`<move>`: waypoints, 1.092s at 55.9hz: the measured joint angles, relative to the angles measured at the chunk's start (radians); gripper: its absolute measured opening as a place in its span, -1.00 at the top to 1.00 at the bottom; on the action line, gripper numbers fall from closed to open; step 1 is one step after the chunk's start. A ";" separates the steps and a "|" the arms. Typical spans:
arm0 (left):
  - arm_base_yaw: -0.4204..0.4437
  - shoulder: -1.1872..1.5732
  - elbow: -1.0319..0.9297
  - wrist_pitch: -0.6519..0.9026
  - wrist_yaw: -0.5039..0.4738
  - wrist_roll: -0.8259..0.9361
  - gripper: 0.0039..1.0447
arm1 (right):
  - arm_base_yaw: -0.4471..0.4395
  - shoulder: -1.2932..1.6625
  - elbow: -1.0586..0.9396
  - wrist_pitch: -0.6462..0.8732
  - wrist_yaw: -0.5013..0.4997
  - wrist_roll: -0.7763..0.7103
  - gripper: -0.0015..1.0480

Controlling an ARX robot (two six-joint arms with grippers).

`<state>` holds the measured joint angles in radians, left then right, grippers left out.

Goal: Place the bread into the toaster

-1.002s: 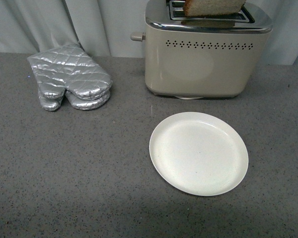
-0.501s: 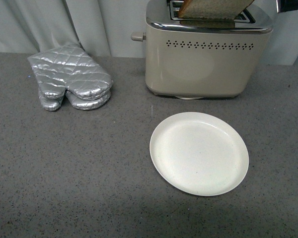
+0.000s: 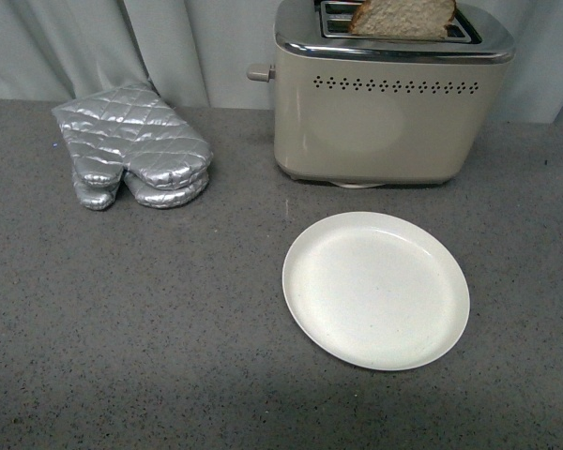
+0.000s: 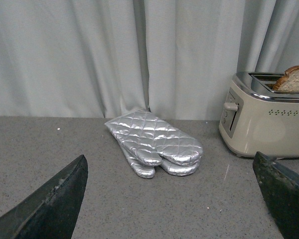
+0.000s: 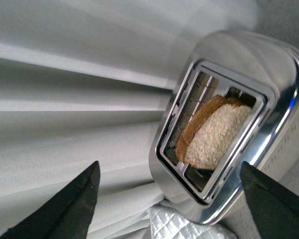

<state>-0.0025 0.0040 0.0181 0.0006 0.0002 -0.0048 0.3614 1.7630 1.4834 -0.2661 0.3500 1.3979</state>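
Observation:
The cream-beige toaster (image 3: 385,103) stands at the back of the grey counter. The bread (image 3: 403,17) stands in its near slot with the top sticking out. It also shows in the right wrist view (image 5: 214,134), leaning in the slot of the toaster (image 5: 269,74), and in the left wrist view (image 4: 294,79) in the toaster (image 4: 269,124). My right gripper (image 5: 172,199) is open and empty, well above the toaster, apart from the bread. My left gripper (image 4: 172,199) is open and empty, high over the counter. Neither gripper shows in the front view.
A round white plate (image 3: 375,289) lies empty in front of the toaster. A pair of silver quilted oven mitts (image 3: 131,145) lies at the back left, also in the left wrist view (image 4: 154,142). A pale curtain hangs behind the counter.
The bread has dropped lower into the toaster slot and now stands free. The right gripper, seen at the top right edge half a second ago, has left the front view.

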 joint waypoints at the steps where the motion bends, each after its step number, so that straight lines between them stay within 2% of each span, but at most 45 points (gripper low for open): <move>1: 0.000 0.000 0.000 0.000 0.000 0.000 -0.88 | -0.003 -0.008 -0.012 0.020 0.006 -0.040 -0.68; 3: 0.000 0.000 0.000 0.000 0.000 0.000 -0.88 | -0.015 -0.026 -0.039 0.064 0.020 -0.126 -0.84; 10: 0.000 -0.001 0.000 0.000 0.000 0.000 -0.88 | -0.044 -0.108 -0.131 0.201 0.030 -0.398 -0.81; 13: 0.000 -0.001 0.000 0.000 0.000 0.000 -0.88 | -0.055 -0.164 -0.202 0.288 0.043 -0.575 -0.81; 16: 0.000 -0.001 0.000 0.000 0.000 0.000 -0.88 | -0.059 -0.204 -0.253 0.339 0.040 -0.661 -0.81; 21: 0.000 -0.001 0.000 0.000 0.000 0.000 -0.88 | -0.072 -0.275 -0.348 0.413 -0.053 -0.810 -0.81; 29: 0.000 -0.001 0.000 0.000 0.000 0.000 -0.88 | -0.086 -0.378 -0.517 0.470 -0.131 -0.989 -0.81; 33: 0.000 -0.001 0.000 0.000 0.000 0.000 -0.88 | -0.098 -0.442 -0.607 0.454 -0.175 -1.025 -0.81; 39: 0.000 -0.001 0.000 0.000 0.000 0.000 -0.88 | -0.100 -0.544 -0.746 0.467 -0.147 -1.110 -0.81; 49: 0.000 -0.001 0.000 0.000 0.000 0.000 -0.88 | -0.097 -0.713 -0.957 0.527 -0.009 -1.262 -0.81; 51: 0.000 -0.001 0.000 0.000 0.000 0.000 -0.88 | -0.099 -0.752 -1.027 0.623 -0.034 -1.307 -0.74; 56: 0.000 -0.001 0.000 0.000 0.000 0.000 -0.88 | -0.123 -0.827 -1.180 0.865 -0.124 -1.361 -0.41; 61: 0.000 -0.001 0.000 0.000 0.000 0.000 -0.88 | -0.167 -0.905 -1.260 0.896 -0.159 -1.382 0.00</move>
<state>-0.0025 0.0032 0.0181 0.0006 -0.0002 -0.0048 0.1944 0.8577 0.2234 0.6296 0.1913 0.0162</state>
